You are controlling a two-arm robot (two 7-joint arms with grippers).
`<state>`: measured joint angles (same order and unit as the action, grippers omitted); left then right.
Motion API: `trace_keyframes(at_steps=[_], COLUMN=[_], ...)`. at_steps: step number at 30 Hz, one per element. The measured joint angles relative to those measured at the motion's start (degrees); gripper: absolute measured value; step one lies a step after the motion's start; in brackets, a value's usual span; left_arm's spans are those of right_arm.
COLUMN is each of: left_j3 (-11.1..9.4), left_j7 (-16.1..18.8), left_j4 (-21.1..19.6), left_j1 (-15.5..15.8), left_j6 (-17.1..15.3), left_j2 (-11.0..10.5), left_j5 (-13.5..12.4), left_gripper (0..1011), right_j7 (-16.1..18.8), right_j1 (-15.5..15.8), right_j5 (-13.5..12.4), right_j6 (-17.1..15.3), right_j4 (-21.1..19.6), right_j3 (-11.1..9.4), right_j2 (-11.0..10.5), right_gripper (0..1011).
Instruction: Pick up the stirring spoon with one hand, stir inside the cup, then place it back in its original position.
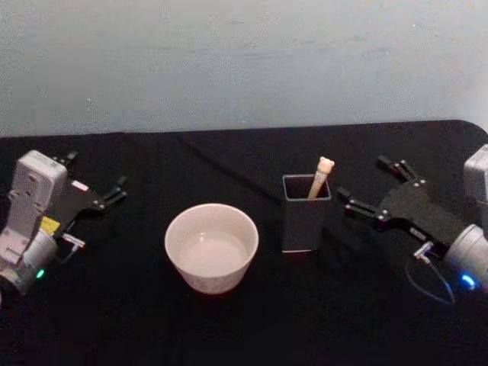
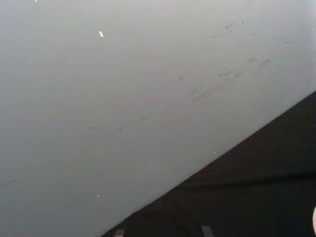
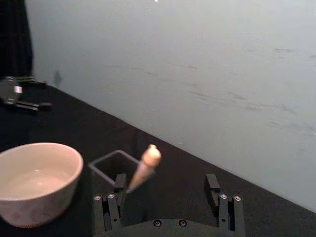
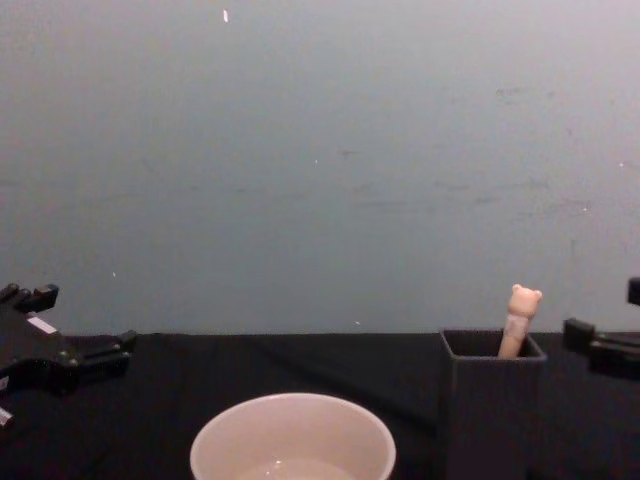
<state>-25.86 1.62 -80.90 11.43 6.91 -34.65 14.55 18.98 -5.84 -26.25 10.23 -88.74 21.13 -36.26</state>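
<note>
Cup [image 1: 211, 248] sits nearest on the black counter [image 1: 137, 320], upright, mouth open; contents unclear. Just beside it, toward the robot's right, the dark holder [image 1: 305, 221] stands upright with the stirring spoon [image 1: 322, 174] inside. The spoon's bowl is down and hidden, and its bear-head handle leans out above the rim.

Right tool [image 1: 361, 177]: jaws spread wide, holding nothing, near the holder on its right side, touching neither spoon nor holder.

Left tool [image 1: 95, 171]: also spread wide and empty, parked at the counter's left, well apart from the cup.

Judgement: no step shows as done. To do: grasp spoon handle, lift clear, stir in cup, return to holder.
</note>
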Motion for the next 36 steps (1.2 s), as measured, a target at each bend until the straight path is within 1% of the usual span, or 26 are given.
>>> trace_keyframes(at_steps=[2,8,13,14,17,19,20,26,36], left_j3=[0.00,0.00,0.00,0.00,0.00,0.00,0.00,0.00,0.00], left_j7=[0.00,0.00,0.00,0.00,0.00,0.00,0.00,0.00,0.00], left_j4=[0.00,0.00,0.00,0.00,0.00,0.00,0.00,0.00,0.00], left_j1=[0.00,0.00,0.00,0.00,0.00,0.00,0.00,0.00,0.00], left_j6=[0.00,0.00,0.00,0.00,0.00,0.00,0.00,0.00,0.00], left_j2=[0.00,0.00,0.00,0.00,0.00,0.00,0.00,0.00,0.00], left_j5=[0.00,0.00,0.00,0.00,0.00,0.00,0.00,0.00,0.00], left_gripper=[1001,1001,1001,1002,1001,1001,1001,1001,1002], right_j7=[1.18,3.15,5.40,5.40,6.67,7.26,7.26,8.52,9.69], right_j1=[-0.39,-1.77,-3.84,-3.84,-5.22,-6.01,-6.01,-7.84,-8.70], right_j5=[-0.18,-0.95,-2.62,-2.62,-3.98,-4.43,-4.43,-5.16,-5.66], right_j6=[-0.09,-0.83,-2.60,-2.60,-3.89,-4.47,-4.47,-6.46,-8.71], right_j4=[0.05,1.32,3.53,3.53,5.18,6.17,6.17,8.48,10.05], right_j3=[0.25,0.45,0.41,0.41,0.07,-0.08,-0.08,-0.64,-1.05], right_j2=[0.59,2.39,4.72,4.72,6.31,7.15,7.15,9.05,9.99], right_gripper=[1002,1002,1002,1002,1002,1002,1002,1002,1002])
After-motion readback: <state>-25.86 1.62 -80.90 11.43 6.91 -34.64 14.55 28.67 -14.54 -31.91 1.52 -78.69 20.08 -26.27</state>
